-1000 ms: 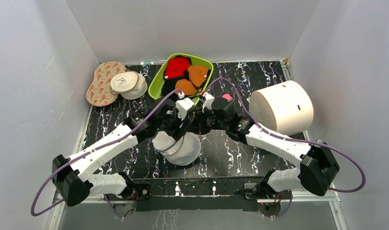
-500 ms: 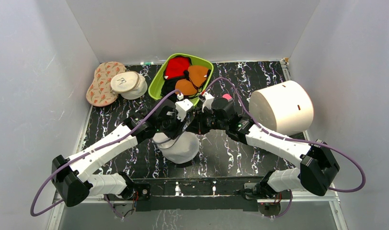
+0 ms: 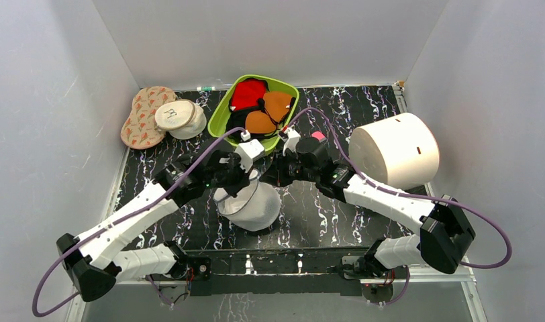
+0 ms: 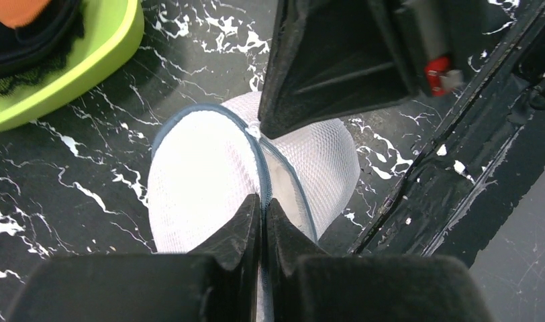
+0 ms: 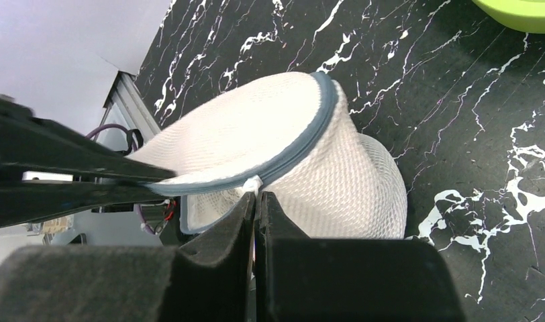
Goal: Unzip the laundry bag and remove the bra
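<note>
Left arm (image 3: 139,206) moved slightly. Left jaws clamped on laundry bag (image 4: 203,181) rim; right jaws clamped on zipper pull (image 5: 254,182), bag spanning between them.

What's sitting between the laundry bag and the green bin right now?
Nothing on the table: the left wrist view shows bare marbled tabletop between the laundry bag and the green bin.

White mesh laundry bag (image 5: 350,194) on black marbled table (image 5: 458,134), right gripper (image 5: 256,196) pinching its grey zipper rim (image 5: 311,136)
</note>
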You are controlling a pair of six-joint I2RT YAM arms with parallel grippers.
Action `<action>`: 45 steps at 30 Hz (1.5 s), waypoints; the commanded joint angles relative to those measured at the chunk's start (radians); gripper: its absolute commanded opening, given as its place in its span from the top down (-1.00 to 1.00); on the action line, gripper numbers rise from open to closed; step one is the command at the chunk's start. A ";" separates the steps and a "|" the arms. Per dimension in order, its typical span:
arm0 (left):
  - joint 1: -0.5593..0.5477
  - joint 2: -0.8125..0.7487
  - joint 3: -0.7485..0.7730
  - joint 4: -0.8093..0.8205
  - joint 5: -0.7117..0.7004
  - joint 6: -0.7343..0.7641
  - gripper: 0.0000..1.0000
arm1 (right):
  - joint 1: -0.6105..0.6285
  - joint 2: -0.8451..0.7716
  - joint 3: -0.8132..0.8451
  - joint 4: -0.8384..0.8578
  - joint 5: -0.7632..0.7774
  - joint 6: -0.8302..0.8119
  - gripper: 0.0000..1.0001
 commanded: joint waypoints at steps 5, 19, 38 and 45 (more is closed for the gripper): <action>-0.004 -0.171 0.037 0.045 0.066 0.102 1.00 | -0.028 0.057 0.065 0.018 -0.011 -0.045 1.00; -0.004 -0.236 0.108 0.060 0.146 0.145 1.00 | -0.092 0.107 0.074 0.044 -0.223 -0.215 1.00; -0.003 -0.272 0.110 0.164 0.268 0.162 1.00 | -0.130 0.325 0.275 -0.030 -0.642 -0.568 1.00; -0.004 -0.259 0.118 0.215 0.262 0.190 1.00 | -0.130 0.461 0.390 -0.060 -0.698 -0.614 1.00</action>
